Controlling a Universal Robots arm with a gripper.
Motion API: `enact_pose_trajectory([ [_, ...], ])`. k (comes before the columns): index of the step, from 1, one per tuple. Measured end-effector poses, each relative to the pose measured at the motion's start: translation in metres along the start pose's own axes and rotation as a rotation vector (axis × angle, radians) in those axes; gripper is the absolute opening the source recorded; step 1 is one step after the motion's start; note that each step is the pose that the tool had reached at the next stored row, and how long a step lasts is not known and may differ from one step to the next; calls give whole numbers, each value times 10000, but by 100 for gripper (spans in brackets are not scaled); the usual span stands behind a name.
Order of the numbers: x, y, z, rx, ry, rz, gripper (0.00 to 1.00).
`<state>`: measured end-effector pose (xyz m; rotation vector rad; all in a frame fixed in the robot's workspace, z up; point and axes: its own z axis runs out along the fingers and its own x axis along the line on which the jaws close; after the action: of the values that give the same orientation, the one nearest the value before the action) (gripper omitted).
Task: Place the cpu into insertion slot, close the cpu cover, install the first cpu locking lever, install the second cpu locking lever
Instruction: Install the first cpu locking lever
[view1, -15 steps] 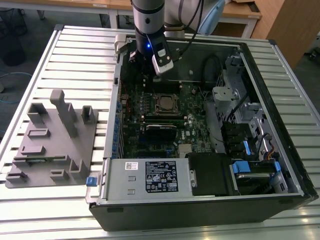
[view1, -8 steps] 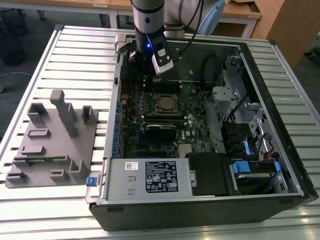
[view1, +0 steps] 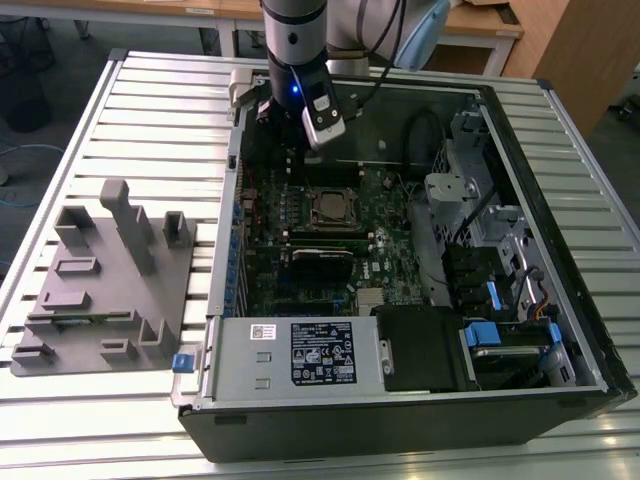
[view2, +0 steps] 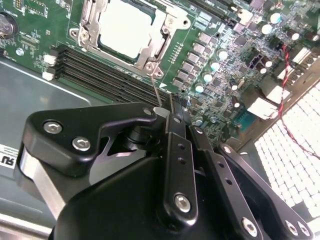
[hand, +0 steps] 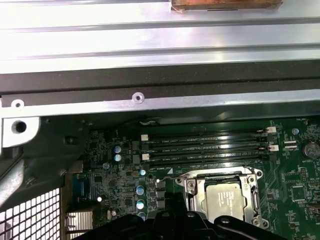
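Over the green board, close under the open case (view1: 400, 425) wall, the end effector (view2: 167, 112) hung with jaws together beside a thin lever (view2: 155, 87). The cpu (view2: 127, 25) sat socketed under the cpu cover (view2: 167, 22), its edge cut off.

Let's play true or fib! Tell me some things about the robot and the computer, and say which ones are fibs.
1. The cpu sits in its socket on the green board. True.
2. The cover stands flipped up. False: it lies flat around the cpu.
3. The case lies open on a slatted table. True.
4. The grey tray is at the exterior view's right of the case. False: it is at the left.
5. The gripper hangs over the silver box. False: it hangs over the board, near the cpu.
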<state>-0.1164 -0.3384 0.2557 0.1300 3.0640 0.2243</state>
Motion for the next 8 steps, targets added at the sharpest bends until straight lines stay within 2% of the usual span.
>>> enact_pose_trajectory([
  [5,64,-6,-4,-24,-40,-4,10],
  [8,74,-10,-6,-207,-36,8,10],
])
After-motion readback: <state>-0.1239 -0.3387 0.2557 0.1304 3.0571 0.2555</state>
